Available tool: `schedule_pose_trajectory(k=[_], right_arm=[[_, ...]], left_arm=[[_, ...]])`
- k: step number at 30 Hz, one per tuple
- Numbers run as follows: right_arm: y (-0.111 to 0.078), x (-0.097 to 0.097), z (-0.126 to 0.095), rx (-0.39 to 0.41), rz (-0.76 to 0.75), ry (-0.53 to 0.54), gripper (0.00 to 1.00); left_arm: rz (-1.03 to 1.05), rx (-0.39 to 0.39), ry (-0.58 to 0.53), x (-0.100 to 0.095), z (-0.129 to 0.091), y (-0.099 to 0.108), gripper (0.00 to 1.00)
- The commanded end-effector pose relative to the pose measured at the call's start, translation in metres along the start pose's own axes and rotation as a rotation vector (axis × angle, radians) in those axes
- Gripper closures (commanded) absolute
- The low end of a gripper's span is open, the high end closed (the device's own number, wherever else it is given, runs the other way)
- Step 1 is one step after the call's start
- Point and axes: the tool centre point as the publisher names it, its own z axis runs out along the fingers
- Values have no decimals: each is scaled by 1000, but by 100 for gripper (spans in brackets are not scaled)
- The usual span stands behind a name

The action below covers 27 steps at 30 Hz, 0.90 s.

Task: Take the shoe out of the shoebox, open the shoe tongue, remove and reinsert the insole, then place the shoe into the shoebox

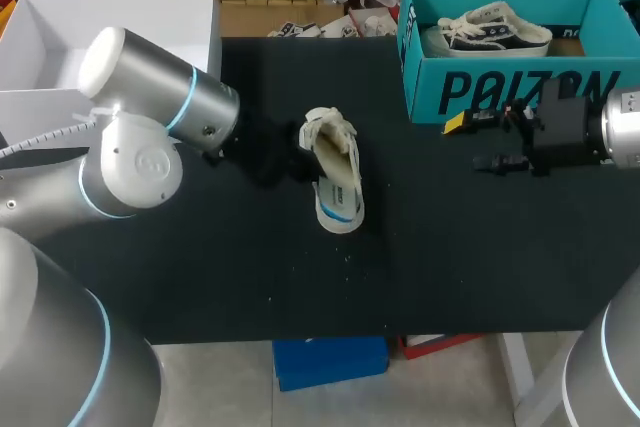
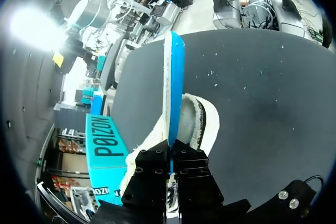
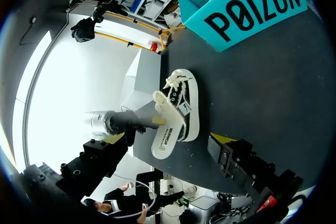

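A cream, black and white sneaker (image 1: 330,127) (image 3: 186,103) stands upright in the middle of the black table. Its white insole with a blue underside (image 1: 334,165) (image 2: 173,77) (image 3: 167,132) is held over the shoe's opening. My left gripper (image 1: 278,159) (image 2: 171,156) (image 3: 143,121) is shut on the insole's edge. The teal shoebox (image 1: 520,87) (image 2: 107,145) (image 3: 247,14) stands at the back right. My right gripper (image 1: 495,137) (image 3: 168,140) hovers open and empty in front of the box, to the right of the shoe.
A second sneaker (image 1: 495,32) lies inside the teal shoebox. A white open box (image 1: 120,17) stands at the back left corner. The black tabletop (image 1: 450,247) is bare in front of and to the right of the shoe.
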Motion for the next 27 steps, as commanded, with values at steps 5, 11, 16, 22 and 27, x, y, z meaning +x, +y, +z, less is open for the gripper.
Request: schedule_pose_trajectory(k=[5, 11, 16, 22, 27], right_arm=[[1, 0, 1, 2, 1, -1, 0], [1, 0, 1, 2, 1, -1, 0], [1, 0, 1, 2, 1, -1, 0], [1, 0, 1, 2, 1, -1, 0], [1, 0, 1, 2, 1, -1, 0]], left_arm=[[-24, -7, 35, 2, 3, 13, 100], [-42, -35, 54, 1, 6, 18, 100], [-56, -68, 72, 3, 7, 22, 100], [-60, -88, 88, 4, 9, 24, 100], [-55, -88, 84, 0, 6, 19, 13]])
